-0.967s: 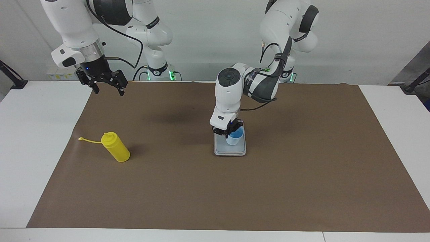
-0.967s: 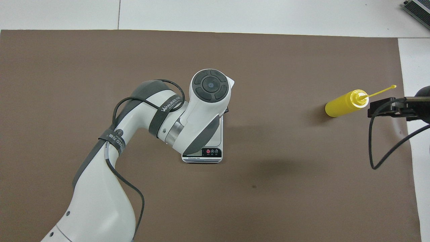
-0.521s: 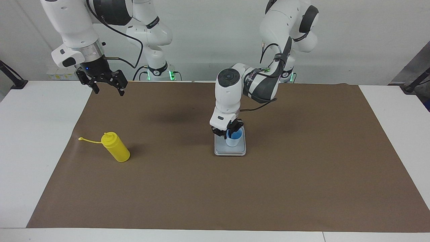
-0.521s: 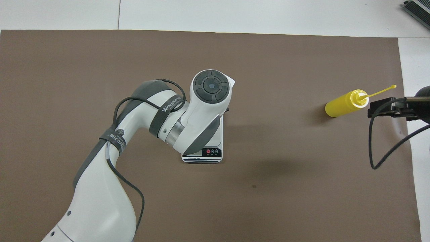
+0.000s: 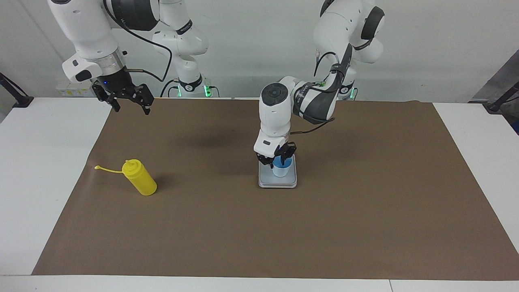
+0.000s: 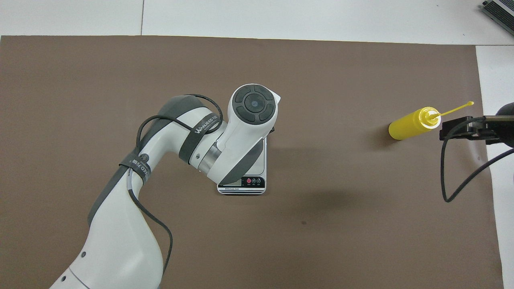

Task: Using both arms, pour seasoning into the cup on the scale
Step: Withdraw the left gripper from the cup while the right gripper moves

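With the small light-blue plastic cup (image 5: pixel 282 166) standing on the flat silver-grey scale (image 5: pixel 277 181), our left gripper (image 5: pixel 276 157), part-open around its rim, should rise straight, while our wide right gripper (image 5: pixel 129 104) waits, well apart from the upright yellow squeeze bottle (image 5: pixel 139 177).

Brown paper mat (image 5: pixel 324 227) over a white table (image 5: pixel 36 162), dark clamp stand (image 5: pixel 16 95) at either end

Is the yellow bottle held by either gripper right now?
No. The yellow bottle stands alone on the brown mat, with the right gripper well above it.
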Action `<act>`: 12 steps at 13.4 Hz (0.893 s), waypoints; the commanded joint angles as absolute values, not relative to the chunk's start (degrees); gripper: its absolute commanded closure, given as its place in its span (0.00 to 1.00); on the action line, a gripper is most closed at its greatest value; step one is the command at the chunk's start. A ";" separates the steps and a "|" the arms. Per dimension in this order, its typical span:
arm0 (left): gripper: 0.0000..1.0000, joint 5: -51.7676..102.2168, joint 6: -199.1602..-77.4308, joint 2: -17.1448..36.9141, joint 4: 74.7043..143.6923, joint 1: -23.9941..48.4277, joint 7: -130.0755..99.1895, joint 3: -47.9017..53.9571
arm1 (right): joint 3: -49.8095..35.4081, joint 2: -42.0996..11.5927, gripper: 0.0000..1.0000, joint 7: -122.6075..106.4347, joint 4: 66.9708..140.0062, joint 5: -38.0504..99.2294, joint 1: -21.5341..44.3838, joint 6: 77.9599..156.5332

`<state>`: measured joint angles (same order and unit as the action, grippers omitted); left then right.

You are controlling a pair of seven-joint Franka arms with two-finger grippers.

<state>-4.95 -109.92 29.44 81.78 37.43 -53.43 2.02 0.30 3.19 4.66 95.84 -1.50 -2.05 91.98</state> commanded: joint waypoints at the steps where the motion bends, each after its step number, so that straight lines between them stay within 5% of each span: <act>1: 0.55 -5.80 -106.36 31.90 76.13 38.41 -54.40 1.23 | 0.44 3.16 0.00 4.48 95.45 -0.88 -2.72 90.88; 12: 0.54 -4.66 -96.35 32.87 64.36 31.84 -53.62 2.71 | 0.18 3.16 0.00 3.78 95.54 -0.79 -2.20 91.84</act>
